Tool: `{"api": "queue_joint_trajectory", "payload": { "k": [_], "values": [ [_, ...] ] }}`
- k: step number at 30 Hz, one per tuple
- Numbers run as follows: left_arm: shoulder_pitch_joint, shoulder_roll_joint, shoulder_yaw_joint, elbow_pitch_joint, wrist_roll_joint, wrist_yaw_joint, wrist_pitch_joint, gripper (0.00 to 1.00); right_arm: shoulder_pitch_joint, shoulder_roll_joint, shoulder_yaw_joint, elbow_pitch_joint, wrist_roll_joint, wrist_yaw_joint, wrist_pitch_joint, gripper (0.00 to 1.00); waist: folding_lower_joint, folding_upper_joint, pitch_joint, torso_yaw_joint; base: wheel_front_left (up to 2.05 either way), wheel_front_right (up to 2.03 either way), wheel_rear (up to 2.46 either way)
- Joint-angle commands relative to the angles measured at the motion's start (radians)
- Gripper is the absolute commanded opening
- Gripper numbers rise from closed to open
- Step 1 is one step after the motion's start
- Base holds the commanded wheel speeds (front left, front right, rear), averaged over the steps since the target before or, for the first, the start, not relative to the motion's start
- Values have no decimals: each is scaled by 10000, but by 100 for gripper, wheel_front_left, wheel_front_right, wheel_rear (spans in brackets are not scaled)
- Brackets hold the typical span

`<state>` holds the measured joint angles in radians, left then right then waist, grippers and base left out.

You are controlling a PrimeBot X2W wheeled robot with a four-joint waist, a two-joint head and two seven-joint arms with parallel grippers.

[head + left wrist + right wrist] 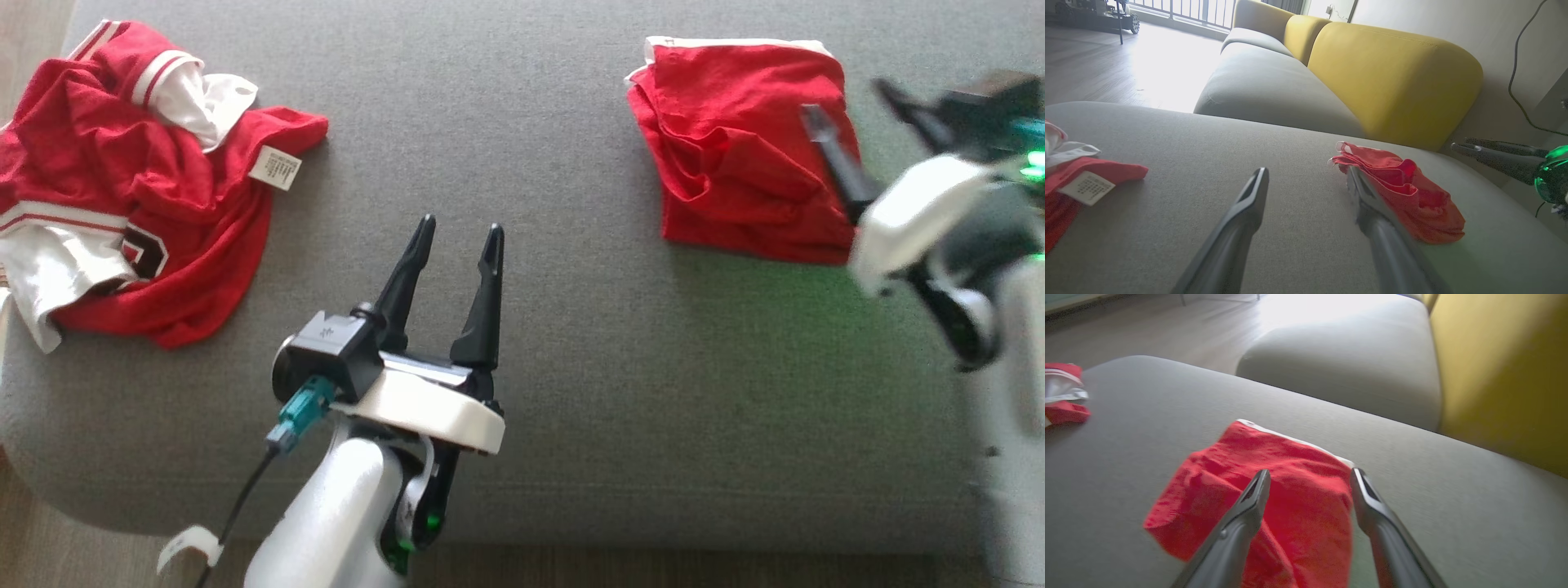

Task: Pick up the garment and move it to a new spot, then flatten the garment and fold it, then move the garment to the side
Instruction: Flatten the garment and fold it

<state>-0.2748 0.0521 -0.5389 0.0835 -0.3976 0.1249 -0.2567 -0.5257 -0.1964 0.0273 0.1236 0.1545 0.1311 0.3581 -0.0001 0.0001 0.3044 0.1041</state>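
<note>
The folded red garment [735,155] with a white trim lies flat on the grey cushion [522,122], at the far right in the head view. My right gripper [843,98] hovers open just over the garment's right edge, with nothing between its fingers. In the right wrist view the right gripper [1309,473] points out over the garment [1208,486] with its fingers apart. My left gripper [459,230] stands open above the bare middle of the cushion, well left of the garment. In the left wrist view the left gripper [1304,171] is open, with the garment [1412,200] and the right gripper [1458,143] to its right.
A crumpled red and white jersey [122,188] with a white label lies at the cushion's far left. Yellow backrests [1392,77] and another grey seat [1265,81] stand beyond the cushion. The cushion's front edge runs along the bottom, with wood floor [49,539] below it.
</note>
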Motion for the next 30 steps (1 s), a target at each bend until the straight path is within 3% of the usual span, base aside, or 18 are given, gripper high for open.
{"api": "queue_joint_trajectory", "payload": {
  "k": [1,5,6,8,9,14,25,30],
  "values": [
    [60,-17,313,-397,-20,62,-51,100,82,-219,-238,-437,-161,-4,-164,100,1,-1,6,-43,0,0,0],
    [125,-18,305,-450,-22,34,-51,100,263,-705,-709,-111,-307,-4,-321,100,1,-1,53,-63,0,0,0],
    [126,-18,301,-461,-26,21,-51,100,272,-824,-720,6,-312,-4,-389,65,1,-1,67,-55,0,0,0],
    [123,-18,293,-479,-31,-2,-51,100,245,-1028,-699,283,-288,-4,-517,9,1,-1,87,-29,0,0,0],
    [120,-18,286,-485,-33,-14,-51,100,206,-1130,-630,417,-267,-4,-583,0,1,-1,96,-9,0,0,0],
    [82,-18,239,-489,-26,-75,-51,100,-146,-1528,-159,1013,-91,-4,-892,0,1,-1,155,131,0,0,0],
    [-148,-18,-46,-534,-149,-164,-51,100,-2099,-2351,2207,3470,795,-4,-1350,0,1,-1,578,626,0,0,0],
    [-209,-18,-147,-458,-267,-114,-51,100,-2543,-2283,3325,4290,2139,-4,-1293,0,1,-1,551,839,0,0,0]
  ]
}}
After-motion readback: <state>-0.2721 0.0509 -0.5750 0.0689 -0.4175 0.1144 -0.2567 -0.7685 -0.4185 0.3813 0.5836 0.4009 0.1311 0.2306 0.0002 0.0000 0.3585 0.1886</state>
